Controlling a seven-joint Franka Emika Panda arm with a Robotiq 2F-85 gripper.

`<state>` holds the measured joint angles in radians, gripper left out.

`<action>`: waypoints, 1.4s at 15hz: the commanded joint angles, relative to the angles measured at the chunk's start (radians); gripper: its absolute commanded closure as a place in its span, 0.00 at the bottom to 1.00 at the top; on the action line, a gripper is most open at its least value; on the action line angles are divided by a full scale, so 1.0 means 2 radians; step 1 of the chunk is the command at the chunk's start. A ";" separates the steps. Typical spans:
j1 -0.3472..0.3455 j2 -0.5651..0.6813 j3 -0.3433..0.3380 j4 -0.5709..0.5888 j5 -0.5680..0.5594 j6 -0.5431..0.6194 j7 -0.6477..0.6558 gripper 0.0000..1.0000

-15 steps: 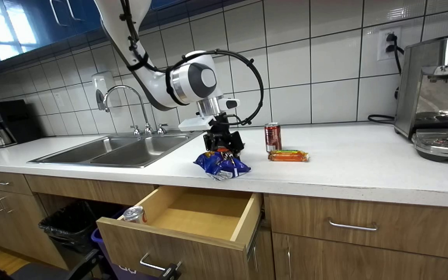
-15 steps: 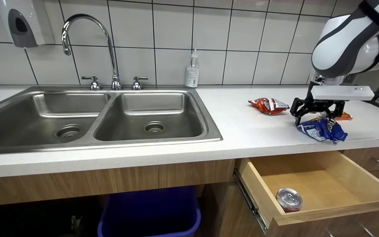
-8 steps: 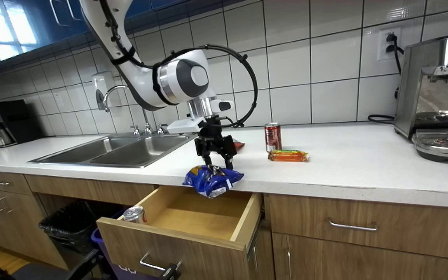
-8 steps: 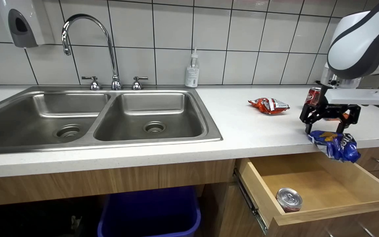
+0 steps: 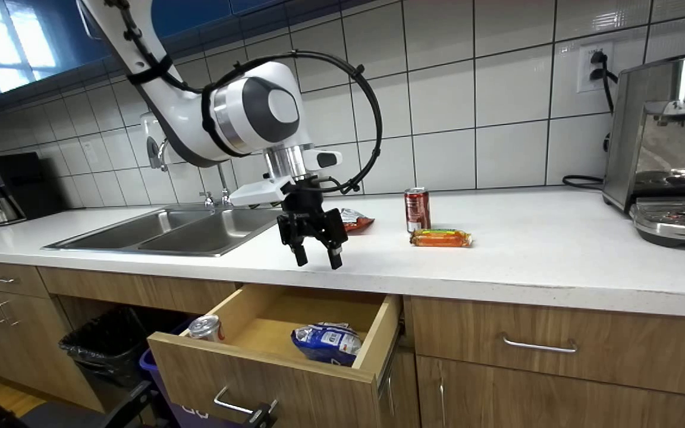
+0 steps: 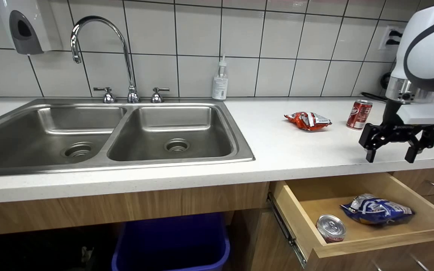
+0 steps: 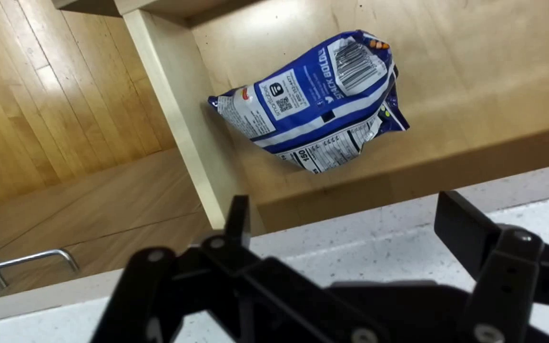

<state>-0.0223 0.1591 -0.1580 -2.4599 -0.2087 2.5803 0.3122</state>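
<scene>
Bag (image 7: 312, 105) in drawer (image 6: 386, 241), gripper (image 6: 390, 156) empty and spread wide.
Blue and crinkled, it lies apart from the can (image 6: 331, 227) there; the jaws hang above, near the edge of the counter (image 6: 277, 145).

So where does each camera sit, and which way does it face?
An exterior view sits before the open wooden drawer, facing the white tiled wall; the jointed white arm and open black hand show.
An exterior view sits before the steel double sink, facing that wall; the arm's end and hand show at right.
The wrist view rides the arm, looking down past black fingers at a blue-and-white snack bag.
Both exterior views share the drawer, with snack bag and silver-topped can.
</scene>
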 commanded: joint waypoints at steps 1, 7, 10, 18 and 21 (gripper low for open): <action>-0.002 -0.047 0.000 -0.035 -0.020 0.001 0.007 0.00; -0.006 -0.068 0.010 -0.034 -0.021 -0.002 0.003 0.00; -0.006 -0.071 0.015 -0.026 -0.020 -0.003 0.002 0.00; -0.002 -0.048 0.032 0.031 -0.013 -0.005 0.000 0.00; -0.001 -0.033 0.035 0.059 -0.013 -0.005 0.001 0.00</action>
<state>-0.0223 0.0528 -0.1024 -2.4113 -0.2326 2.5819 0.3122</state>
